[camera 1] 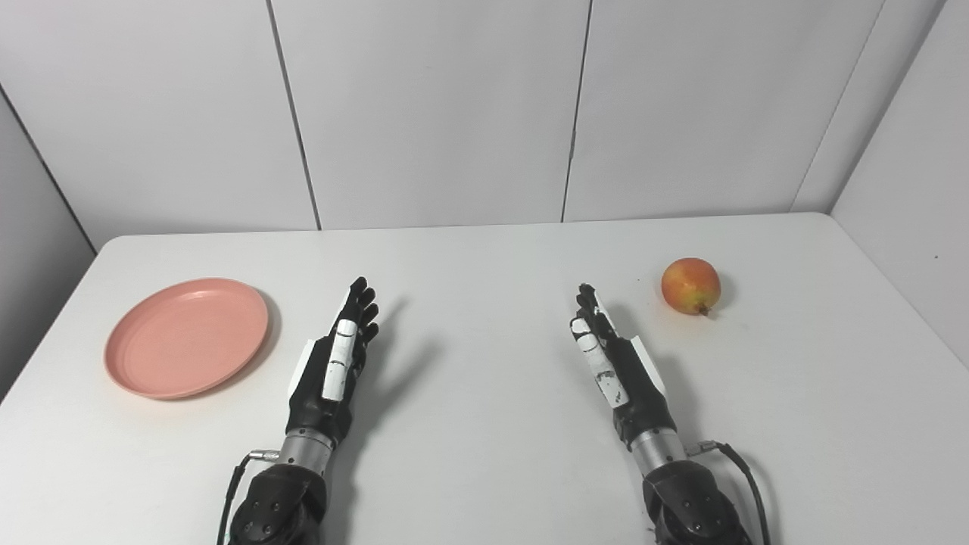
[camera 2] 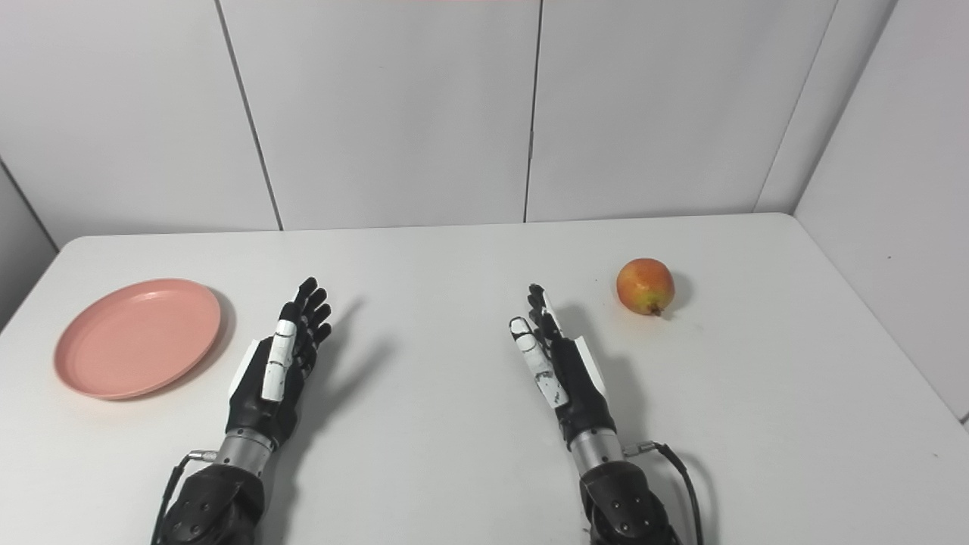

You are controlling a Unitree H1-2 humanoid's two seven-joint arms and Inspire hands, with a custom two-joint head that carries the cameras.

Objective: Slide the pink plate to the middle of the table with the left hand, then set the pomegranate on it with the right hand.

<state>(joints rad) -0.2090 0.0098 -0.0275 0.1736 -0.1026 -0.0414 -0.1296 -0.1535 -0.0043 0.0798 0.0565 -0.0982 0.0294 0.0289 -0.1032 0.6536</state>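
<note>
The pink plate point(camera 1: 187, 337) looks light, stiff and smooth (likely plastic), so it should slide easily on the table point(camera 1: 484, 424); pressing on its near-right rim seems the best hold. It lies flat just to the left of the left hand point(camera 1: 337, 356), not touching it. That hand is empty with fingers extended. The pomegranate point(camera 1: 690, 285), round, firm and liable to roll, sits ahead and to the right of the right hand point(camera 1: 613, 363), also empty and outstretched; wrap it around its middle
</note>
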